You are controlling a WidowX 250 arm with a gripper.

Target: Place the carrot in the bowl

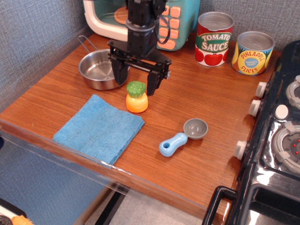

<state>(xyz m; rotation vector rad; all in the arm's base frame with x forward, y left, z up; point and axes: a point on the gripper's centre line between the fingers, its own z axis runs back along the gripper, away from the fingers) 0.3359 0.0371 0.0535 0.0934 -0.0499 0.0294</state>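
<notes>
While the carrot [137, 97] stands upright on the wood counter [197, 98], green leafy top up, orange body below, it sits just off the upper right corner of the blue cloth [99, 127], not touching it as far as I can tell. Gripper [137, 82] hangs right above/behind the carrot w/ jaws spread wide, nothing held; left finger drops in front of the bowl's right side, right finger ends just beside the carrot's top on the right. Can't tell if either fingertip touches the carrot, looks like a small gap.

Bowl [96, 70] is up-left of the carrot, near it, shiny steel, wire handle pointing to the back left toward the wall; its right part is hidden by the gripper. Inside looks bare metal.

Blue-handled scoop [183, 136] w/ grey cup lies to the right front of the carrot, well apart, handle aimed toward the front edge.

At the back: toy microwave [159, 18] behind the arm, partly blocked by it. Tomato sauce can [214, 39] and pineapple slices can [253, 53] stand side by side at back right, close but apart. Black toy stove [276, 140] w/ white knobs runs along the right edge of the counter.
</notes>
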